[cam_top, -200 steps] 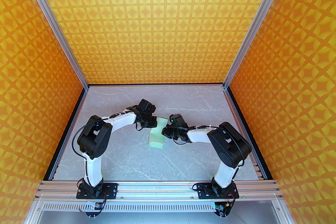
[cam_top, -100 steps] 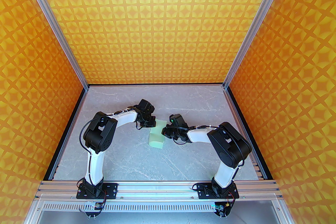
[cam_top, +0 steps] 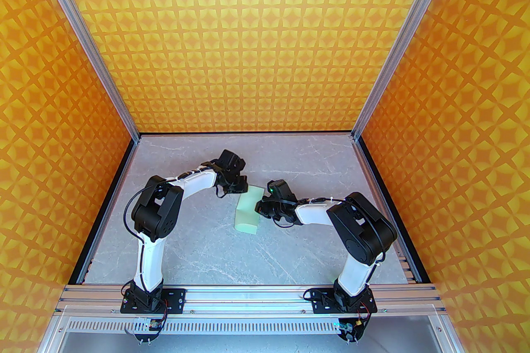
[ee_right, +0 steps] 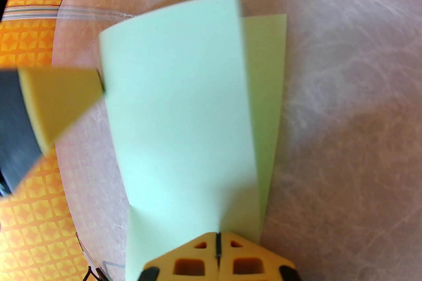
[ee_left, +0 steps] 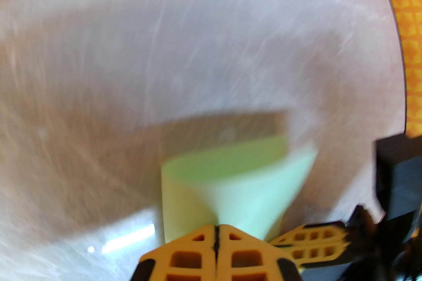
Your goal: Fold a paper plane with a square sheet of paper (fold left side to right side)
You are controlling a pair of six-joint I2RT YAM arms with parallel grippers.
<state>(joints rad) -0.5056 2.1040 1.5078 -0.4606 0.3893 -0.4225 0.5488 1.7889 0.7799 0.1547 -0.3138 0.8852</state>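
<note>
Folding left over right is about halfway there, I reckon. The square sheet of paper [cam_top: 247, 212] sits mid-surface [cam_top: 194, 243] between the two arms, doubled over on itself, with the top flap bowed up instead of lying flat. The left claw [ee_left: 216, 229] has its fingers pressed together, pinching the flap at its far end. The right claw [ee_right: 217, 238] is squeezed tight on the paper's edge on its own side too. From the right wrist view the upper layer isn't square on the lower one: a greener strip of the bottom layer pokes out along one long side. So my guess is the edges aren't matched yet. If it were me, I'd slide the flap across until both long edges line up, with both pinches gentle so the thin paper doesn't crumple or twist. Then I'd lower it evenly and only press the crease once the corners meet. Pulling harder with one claw than the other would probably skew the fold or drag the whole sheet along the surface, and a crooked first crease tends to spoil the later folds.
</note>
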